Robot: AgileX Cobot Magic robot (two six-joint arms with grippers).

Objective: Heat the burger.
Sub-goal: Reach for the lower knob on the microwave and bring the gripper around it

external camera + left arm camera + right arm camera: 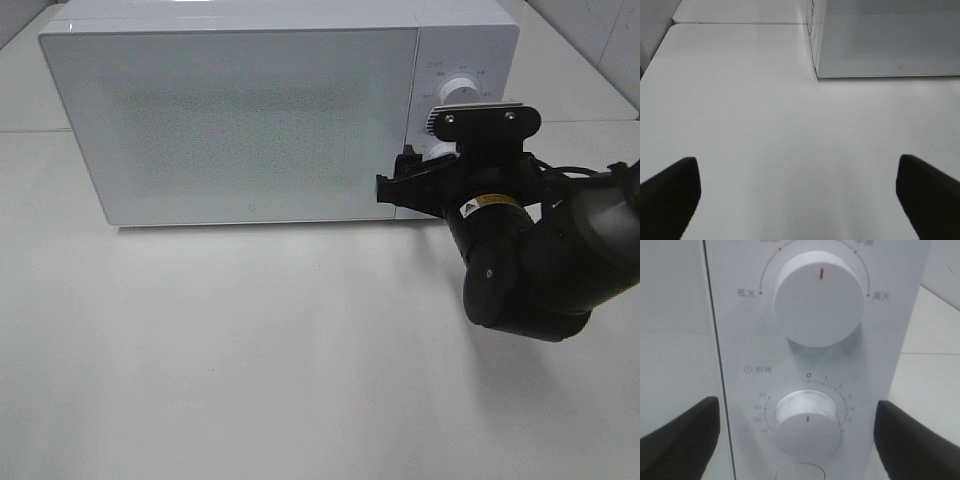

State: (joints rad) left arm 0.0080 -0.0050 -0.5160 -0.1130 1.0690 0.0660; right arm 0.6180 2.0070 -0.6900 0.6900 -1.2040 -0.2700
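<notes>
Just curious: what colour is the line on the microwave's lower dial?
Red. The lower dial shows best in the right wrist view.

You can't see inside the microwave (285,25) (door (235,120) shut); button (800,473) ahead of right gripper (797,440), under timer knob (807,426), cut off.

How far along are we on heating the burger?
Done, apparently: the microwave door is shut; the burger is out of sight, so loading is unconfirmed. In hand: the right gripper, open, faces the timer knob, not gripping it. To do: the knob's mark points at zero, so setting time remains. The left gripper hangs open over the table.
</notes>
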